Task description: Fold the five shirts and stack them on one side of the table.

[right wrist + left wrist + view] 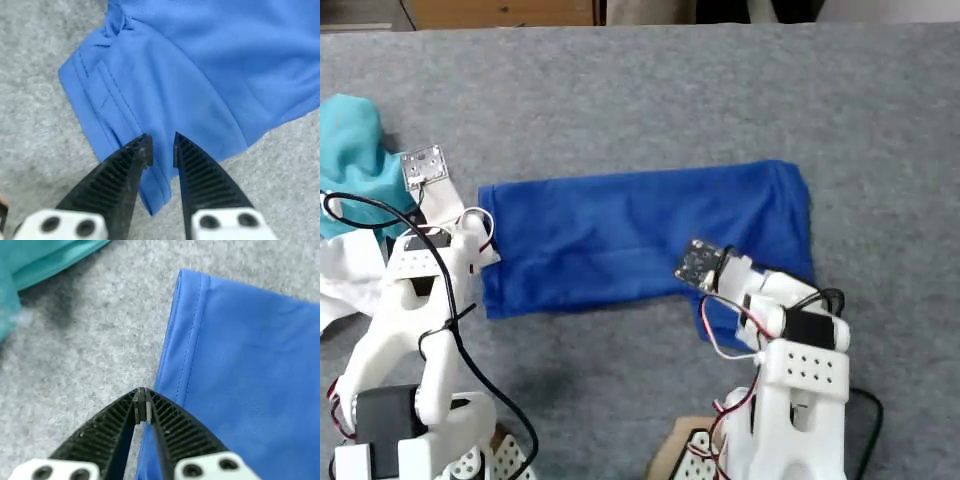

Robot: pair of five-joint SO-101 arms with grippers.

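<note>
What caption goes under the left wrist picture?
Left gripper, shut, at the stitched hem of the blue fabric shirt on the grey felt table.

Left pincer [141, 405] pressed closed, right pincer [162, 147] slightly parted (both angled down)

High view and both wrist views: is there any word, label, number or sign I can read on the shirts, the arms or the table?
No text can be read anywhere.
On the blue shirt: plain cloth and seams, no print or tag showing.
On the teal shirt: plain cloth, nothing written.
On the left arm's circuit board and the right arm's circuit board: any markings are too small to read.
</note>
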